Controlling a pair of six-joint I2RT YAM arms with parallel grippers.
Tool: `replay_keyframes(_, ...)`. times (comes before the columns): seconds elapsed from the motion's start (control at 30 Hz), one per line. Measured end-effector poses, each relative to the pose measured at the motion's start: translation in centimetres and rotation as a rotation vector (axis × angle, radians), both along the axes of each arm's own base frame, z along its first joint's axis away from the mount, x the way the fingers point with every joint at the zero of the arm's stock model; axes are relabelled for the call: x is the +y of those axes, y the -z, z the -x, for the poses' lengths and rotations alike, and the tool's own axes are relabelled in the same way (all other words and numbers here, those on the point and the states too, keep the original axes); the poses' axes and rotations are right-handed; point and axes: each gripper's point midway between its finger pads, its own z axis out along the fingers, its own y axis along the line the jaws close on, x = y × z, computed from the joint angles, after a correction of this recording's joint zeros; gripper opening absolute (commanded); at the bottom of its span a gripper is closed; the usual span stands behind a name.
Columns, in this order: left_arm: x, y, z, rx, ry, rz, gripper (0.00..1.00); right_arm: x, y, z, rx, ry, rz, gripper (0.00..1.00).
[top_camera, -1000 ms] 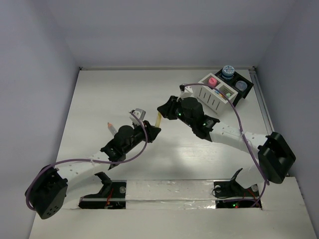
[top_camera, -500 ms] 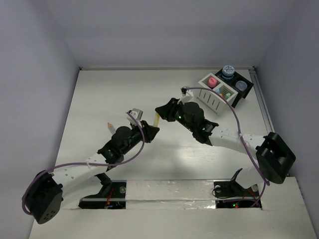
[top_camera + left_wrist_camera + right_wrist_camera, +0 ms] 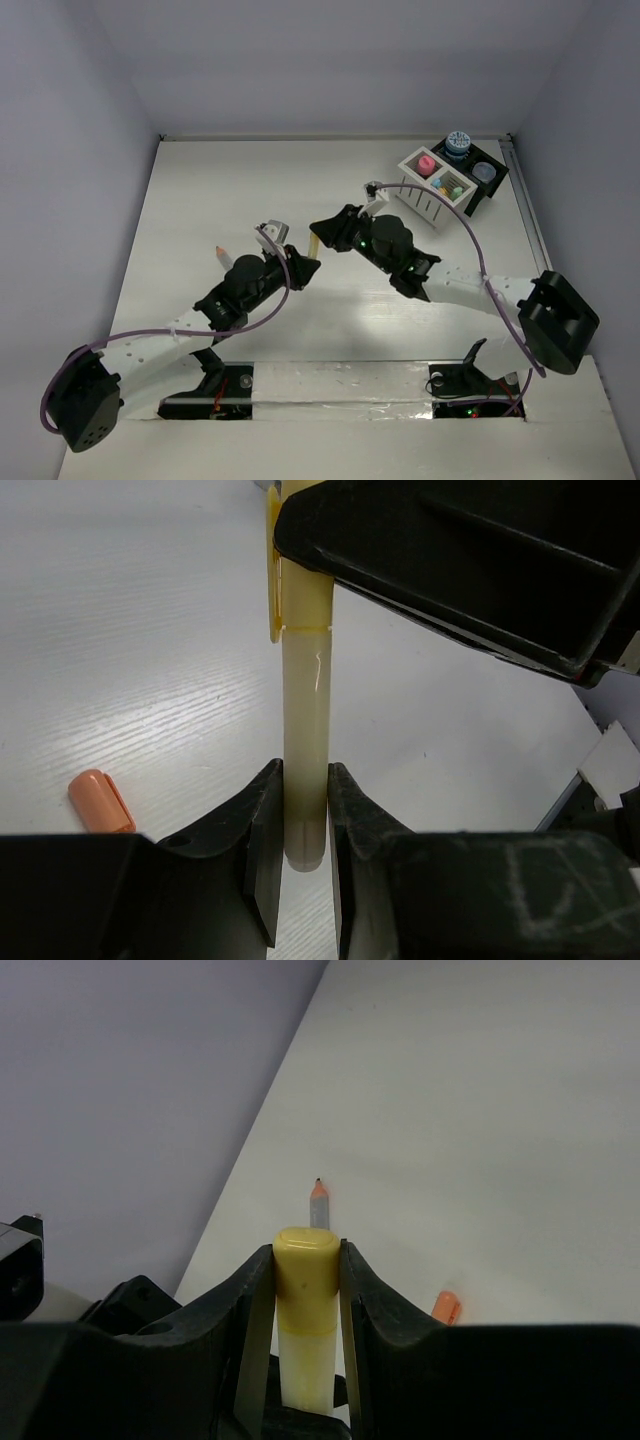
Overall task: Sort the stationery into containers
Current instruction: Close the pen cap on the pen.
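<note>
The upper left and upper middle of the table (image 3: pixel 230 180) lie bare. Across the centre, the left arm (image 3: pixel 190 320) and right arm (image 3: pixel 450 285) meet at one yellow stick (image 3: pixel 314 243), barring that span. A grey stick (image 3: pixel 220 254) lies at centre left. The containers (image 3: pixel 428 198) fill the upper right corner.

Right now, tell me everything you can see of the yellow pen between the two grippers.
The pen is a slim, plastic-looking stick with a pale cream barrel and a brighter yellow cap that has a side clip. It spans both arms. The left gripper is shut on the barrel's end and the right gripper is shut on the cap. I can see nothing else touching it.
</note>
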Motion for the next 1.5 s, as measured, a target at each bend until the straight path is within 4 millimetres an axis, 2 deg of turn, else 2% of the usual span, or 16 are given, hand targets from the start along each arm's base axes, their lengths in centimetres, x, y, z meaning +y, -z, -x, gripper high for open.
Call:
replay_keyframes(0.2, -0.4, 0.8, 1.0, 0.036, 0.050, -0.051, 0.00, -1.3, 1.3, 1.3, 0.017, 0.002, -0.005, 0.00)
replay_keyframes(0.43, -1.2, 0.4, 2.0, 0.048, 0.115, -0.083, 0.00, -2.8, 1.4, 2.6, 0.010, 0.005, -0.027, 0.00)
replay_keyframes(0.6, -1.4, 1.5, 2.3, 0.093, 0.137, -0.126, 0.00, -2.8, 2.6, 3.0, 0.017, 0.011, -0.028, 0.00)
replay_keyframes(0.8, -0.9, 3.5, 2.7, 0.146, 0.143, -0.194, 0.00, -1.7, 4.4, 3.8, 0.032, 0.015, 0.008, 0.00)
replay_keyframes(0.97, -0.9, 3.2, 2.5, 0.151, 0.148, -0.226, 0.00, -1.3, 3.8, 4.0, 0.001, 0.045, 0.022, 0.00)
replay_keyframes(1.23, -1.3, 2.4, 2.3, 0.132, 0.156, -0.213, 0.00, -1.9, 2.8, 3.4, 0.004, 0.112, 0.038, 0.00)
replay_keyframes(1.33, -1.9, 1.1, 1.8, 0.097, 0.152, -0.159, 0.16, -2.4, 1.1, 2.6, -0.018, 0.139, 0.069, 0.00)
replay_keyframes(1.37, -2.2, 0.3, 1.5, 0.076, 0.147, -0.131, 0.26, -2.6, 0.4, 2.2, -0.031, 0.146, 0.079, 0.00)
replay_keyframes(1.43, -2.3, -1.2, 0.4, 0.031, 0.116, -0.072, 0.37, -3.2, -1.0, 0.8, -0.052, 0.170, 0.105, 0.00)
replay_keyframes(1.47, -2.3, -2.0, -0.1, 0.010, 0.096, -0.046, 0.49, -3.8, -1.2, 0.0, -0.056, 0.180, 0.129, 0.00)
replay_keyframes(1.5, -2.1, -2.8, -0.6, -0.013, 0.079, -0.018, 0.54, -4.3, -1.5, -0.8, -0.060, 0.198, 0.143, 0.00)
